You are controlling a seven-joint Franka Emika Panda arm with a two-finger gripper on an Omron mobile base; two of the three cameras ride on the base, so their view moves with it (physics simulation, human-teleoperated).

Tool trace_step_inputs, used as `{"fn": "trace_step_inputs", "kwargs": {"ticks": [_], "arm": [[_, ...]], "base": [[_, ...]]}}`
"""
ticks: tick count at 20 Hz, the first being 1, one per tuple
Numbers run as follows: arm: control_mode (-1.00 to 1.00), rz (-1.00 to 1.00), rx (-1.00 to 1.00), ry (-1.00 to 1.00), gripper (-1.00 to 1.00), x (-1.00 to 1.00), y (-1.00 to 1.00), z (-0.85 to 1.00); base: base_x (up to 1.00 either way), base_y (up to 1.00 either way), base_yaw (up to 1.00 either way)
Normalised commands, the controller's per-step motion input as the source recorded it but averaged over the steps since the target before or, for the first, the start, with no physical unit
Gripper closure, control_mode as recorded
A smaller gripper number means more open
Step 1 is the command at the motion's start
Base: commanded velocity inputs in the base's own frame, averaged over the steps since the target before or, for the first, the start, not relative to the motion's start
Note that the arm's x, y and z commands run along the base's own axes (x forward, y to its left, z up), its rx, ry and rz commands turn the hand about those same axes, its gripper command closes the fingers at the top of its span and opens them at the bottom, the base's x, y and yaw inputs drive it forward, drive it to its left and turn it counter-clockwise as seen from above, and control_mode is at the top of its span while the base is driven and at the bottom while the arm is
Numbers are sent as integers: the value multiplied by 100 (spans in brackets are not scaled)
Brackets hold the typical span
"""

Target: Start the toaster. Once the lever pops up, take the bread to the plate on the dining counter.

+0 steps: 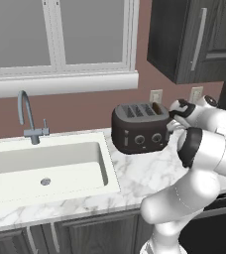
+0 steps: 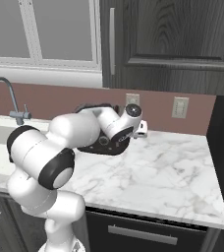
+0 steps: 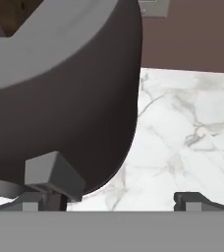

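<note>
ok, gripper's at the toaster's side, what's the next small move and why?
Probably shift the open gripper sideways until a finger sits over the lever, then press it. The lever juts from the toaster beside one fingertip, and nothing is gripped yet.

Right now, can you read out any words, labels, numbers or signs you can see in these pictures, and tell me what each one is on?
No readable text anywhere.
Toaster: two front knobs, no legible marks or brand.
Wall outlets: plain plates, no writing.
Cabinet: no labels.
Marble counter: grey veins, no print.
Lever, seen close in the hand view: blank.
</note>
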Motion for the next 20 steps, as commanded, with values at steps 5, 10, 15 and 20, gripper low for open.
{"fn": "trace_step_inputs", "kwargs": {"ticks": [5,10,15,20], "arm": [[-100,0,0,0,-100,0,0,-16],[-100,0,0,0,-100,0,0,-26],[-100,0,0,0,-100,0,0,-20],[-100,0,0,0,-100,0,0,-14]], "base": [[0,0,0],[0,0,0],[0,0,0],[0,0,0]]}}
